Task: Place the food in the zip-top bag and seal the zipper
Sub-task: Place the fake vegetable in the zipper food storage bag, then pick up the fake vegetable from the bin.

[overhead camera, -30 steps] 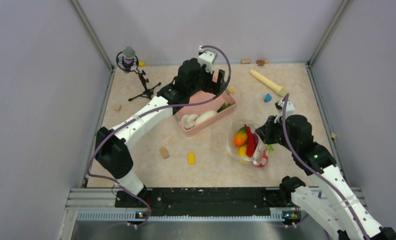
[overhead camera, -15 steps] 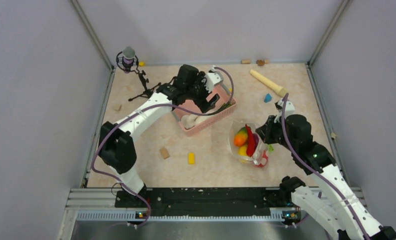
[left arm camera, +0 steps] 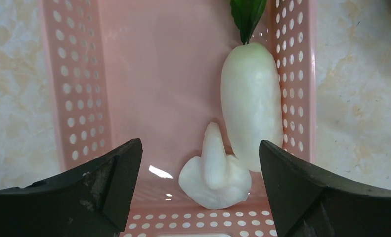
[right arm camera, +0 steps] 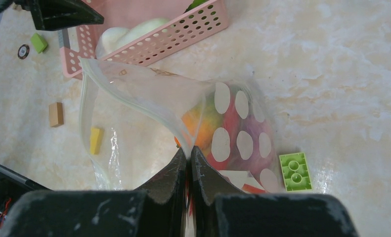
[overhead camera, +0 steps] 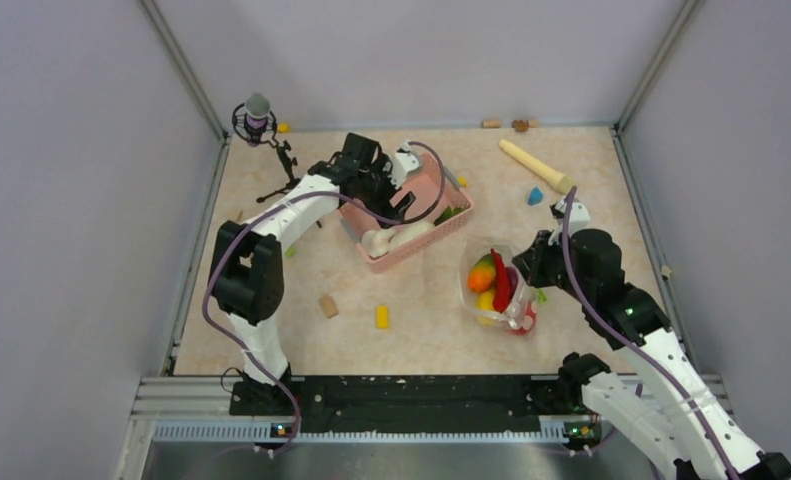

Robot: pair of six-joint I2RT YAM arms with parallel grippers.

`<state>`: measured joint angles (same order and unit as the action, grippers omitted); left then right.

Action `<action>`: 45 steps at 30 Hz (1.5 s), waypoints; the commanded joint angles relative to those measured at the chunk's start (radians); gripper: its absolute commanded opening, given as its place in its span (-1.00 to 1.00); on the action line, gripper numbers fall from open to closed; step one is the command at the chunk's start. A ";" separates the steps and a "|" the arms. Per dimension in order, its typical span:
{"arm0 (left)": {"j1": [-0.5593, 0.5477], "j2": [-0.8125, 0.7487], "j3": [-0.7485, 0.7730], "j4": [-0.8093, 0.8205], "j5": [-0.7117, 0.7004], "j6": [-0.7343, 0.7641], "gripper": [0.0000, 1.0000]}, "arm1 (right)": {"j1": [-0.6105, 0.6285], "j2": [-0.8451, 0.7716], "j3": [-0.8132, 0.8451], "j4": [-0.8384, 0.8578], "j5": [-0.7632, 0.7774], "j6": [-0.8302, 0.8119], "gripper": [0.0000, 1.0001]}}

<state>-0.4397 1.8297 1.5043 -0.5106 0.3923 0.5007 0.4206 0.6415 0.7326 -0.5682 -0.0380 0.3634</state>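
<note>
The clear dotted zip-top bag (overhead camera: 491,288) lies right of centre with its mouth open. Inside it show an orange-green mango (overhead camera: 481,272), a red chili (overhead camera: 500,284) and a yellow mango (overhead camera: 485,302). My right gripper (right arm camera: 187,153) is shut on the bag's upper mouth edge, holding it lifted; the zipper (right arm camera: 86,108) curves away to the left, unsealed. My left gripper (left arm camera: 199,148) hangs open over the pink basket (left arm camera: 79,98), its jaws either side of a small white piece (left arm camera: 215,175). A long white radish (left arm camera: 251,98) with a green leaf lies beside that piece.
A microphone stand (overhead camera: 261,125) stands at the back left. A wooden rolling pin (overhead camera: 536,165) and a blue block (overhead camera: 535,195) lie at the back right. Yellow (overhead camera: 382,316) and tan (overhead camera: 328,305) blocks lie near the front, and a green brick (right arm camera: 295,171) sits beside the bag.
My left gripper has swung from the basket's far side to over its left end, pointing down into it. The right gripper and the bag have not moved.
</note>
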 commanded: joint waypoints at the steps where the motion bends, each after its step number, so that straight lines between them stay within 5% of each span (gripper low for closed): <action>1: 0.002 0.050 0.061 0.001 -0.003 0.028 0.84 | -0.002 -0.005 -0.004 0.036 0.009 0.008 -0.91; 27: -0.037 0.258 0.157 -0.083 0.085 0.079 0.70 | -0.002 0.000 -0.008 0.041 0.011 0.006 -0.90; 45: -0.070 0.288 0.145 0.039 -0.098 -0.028 0.71 | -0.003 0.004 -0.009 0.041 0.018 0.005 -0.90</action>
<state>-0.5159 2.1136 1.6493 -0.5678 0.3935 0.5411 0.4206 0.6445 0.7261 -0.5655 -0.0349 0.3630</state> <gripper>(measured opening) 0.861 0.047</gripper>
